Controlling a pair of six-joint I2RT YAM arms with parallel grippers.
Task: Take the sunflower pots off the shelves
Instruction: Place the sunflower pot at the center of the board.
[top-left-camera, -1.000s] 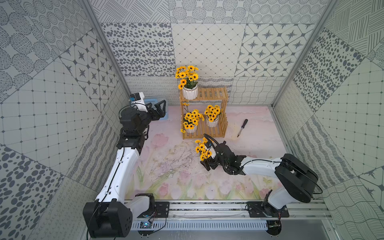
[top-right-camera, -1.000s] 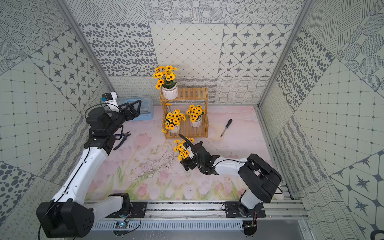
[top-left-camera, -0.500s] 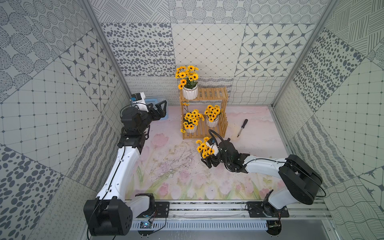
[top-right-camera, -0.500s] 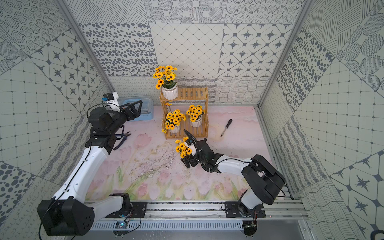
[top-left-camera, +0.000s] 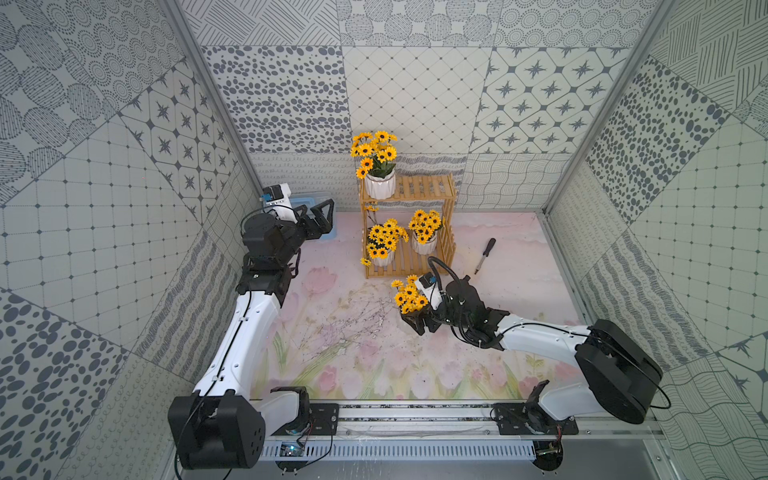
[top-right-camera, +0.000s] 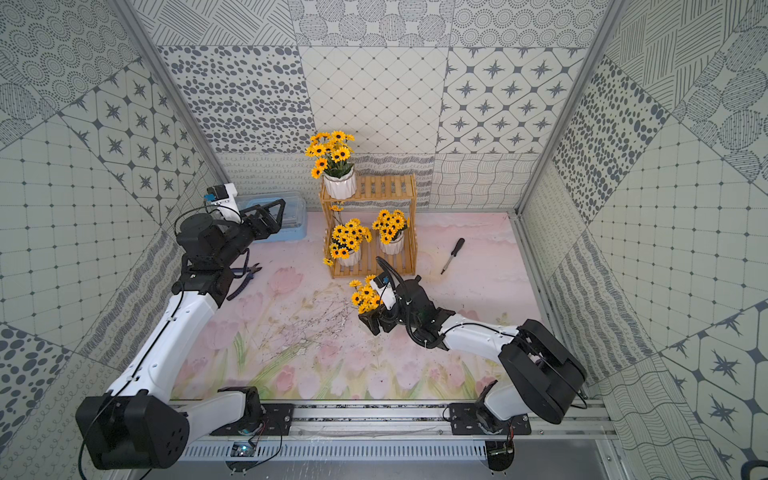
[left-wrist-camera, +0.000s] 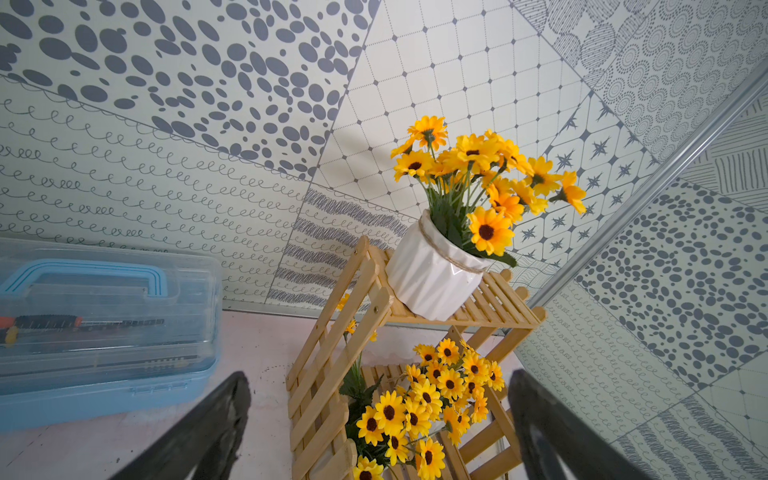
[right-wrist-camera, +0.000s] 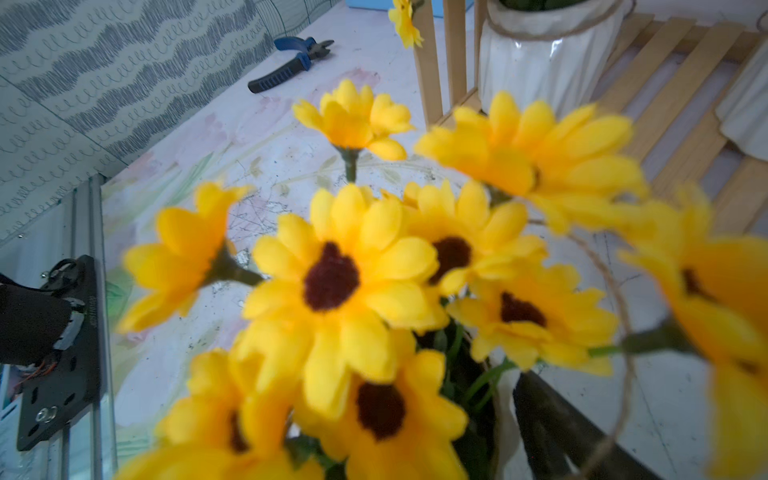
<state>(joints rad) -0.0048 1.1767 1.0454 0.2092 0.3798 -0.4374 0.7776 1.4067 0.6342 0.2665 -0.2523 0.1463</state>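
Just in front of the shelves (top-left-camera: 424, 188), got the right gripper (top-left-camera: 419, 324) spread wide around one sunflower pot (top-left-camera: 409, 297), plus the left gripper (top-left-camera: 326, 218) hanging open beside them and the other three pots (top-left-camera: 380, 188) sitting on them, so gotta watch for jaws snagging and tipping it.

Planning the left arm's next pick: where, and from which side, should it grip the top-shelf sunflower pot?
I'd grip the top-shelf pot by its ribbed white body, coming level from the side facing the left gripper. Its flowers block a top grasp, and it stands upright at that end of the shelves.
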